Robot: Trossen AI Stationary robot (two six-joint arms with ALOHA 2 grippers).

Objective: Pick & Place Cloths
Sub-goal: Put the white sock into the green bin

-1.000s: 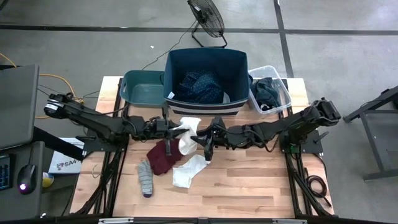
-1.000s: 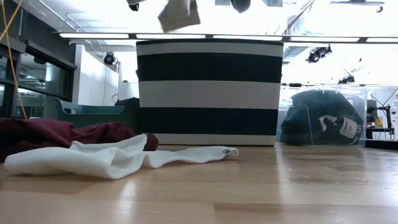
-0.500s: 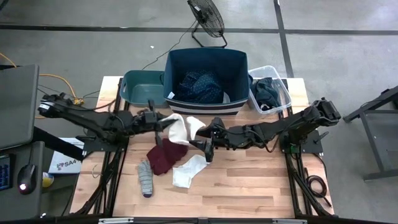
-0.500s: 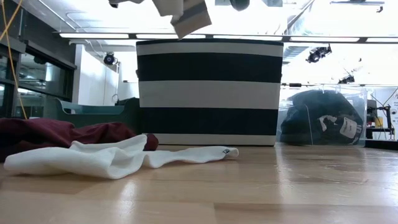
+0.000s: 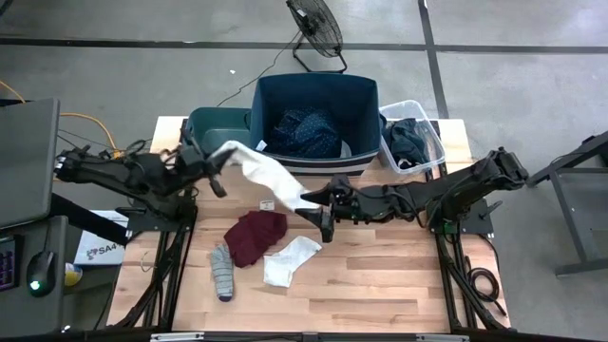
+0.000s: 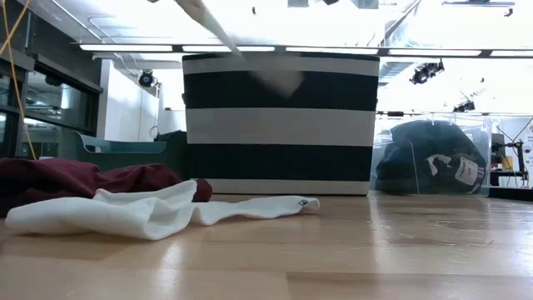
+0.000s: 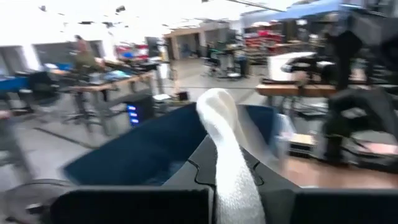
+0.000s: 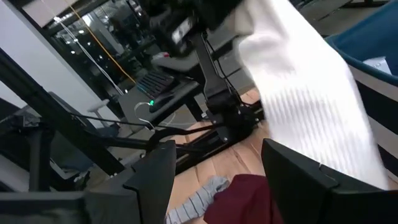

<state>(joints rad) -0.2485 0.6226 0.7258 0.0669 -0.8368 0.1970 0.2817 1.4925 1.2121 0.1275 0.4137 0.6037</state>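
"Two grippers up off the table. What's in them?"

"My left gripper (image 5: 220,160) is clamped on one end of a long white sock (image 5: 266,176), up by the teal bin (image 5: 211,131). That sock stretches from my left fingers across toward my right gripper (image 5: 318,204), which stands with its fingers parted, the far end of the sock just in front of them; I can't tell whether it touches."

"And past the left fingers?"

"In the left wrist view the sock (image 7: 231,168) rises between them, with the big navy bin (image 7: 143,149) straight ahead."

"Where are the other cloths?"

"Below and between my grippers, on the wooden table (image 5: 399,285): a maroon cloth (image 5: 255,236), a second white sock (image 5: 288,260) just beside it on my right gripper's side, and a grey striped sock (image 5: 221,271) on the other side. Navy dotted cloth (image 5: 309,131) lies inside the navy bin (image 5: 316,87) beyond my grippers, and dark clothes (image 5: 407,141) fill the clear bin (image 5: 426,128) beyond my right arm."
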